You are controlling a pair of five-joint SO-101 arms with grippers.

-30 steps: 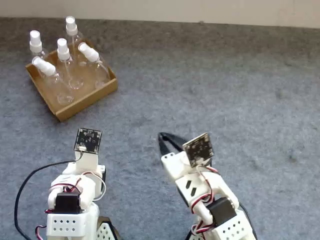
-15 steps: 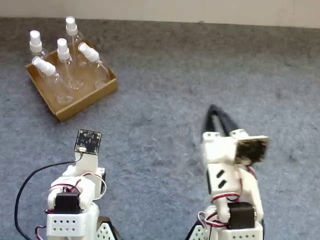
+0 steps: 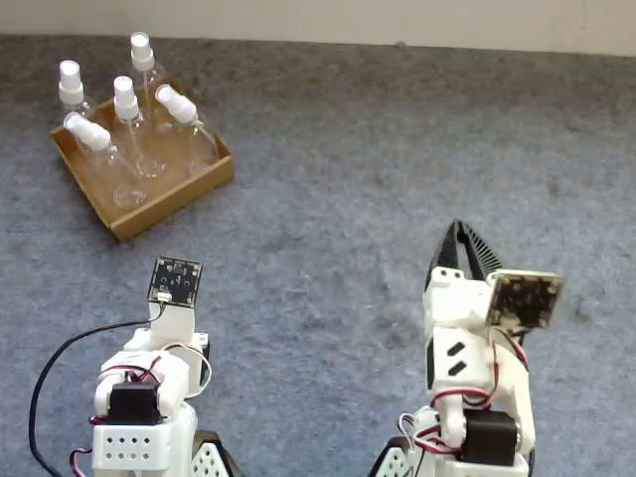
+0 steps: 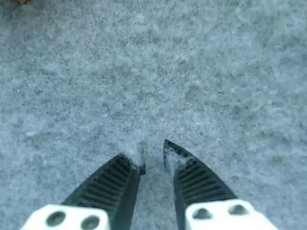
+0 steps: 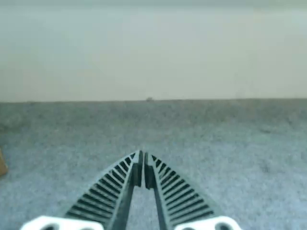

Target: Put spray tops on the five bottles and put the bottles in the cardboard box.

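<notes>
The cardboard box (image 3: 171,203) sits at the far left of the grey carpet. Several clear bottles stand or lean inside it, each with a white spray top, such as the middle bottle (image 3: 127,111) and the leaning one (image 3: 182,111). My right gripper (image 3: 459,233) hovers over bare carpet at the near right, far from the box, pointing away from the base. Its fingers are shut with nothing between them (image 5: 143,156). My left gripper (image 4: 152,154) points down at the carpet with its fingers a little apart and nothing in them. The left arm (image 3: 175,288) is folded at the near left.
Grey carpet (image 3: 397,149) spreads between the arms and the box. A pale wall (image 5: 153,52) rises beyond the carpet's far edge. A black cable (image 3: 50,368) loops beside the left arm's base.
The right arm has swung from the middle over to the right, and its gripper now points straight away from the base. The left arm and the bottles have not moved.
</notes>
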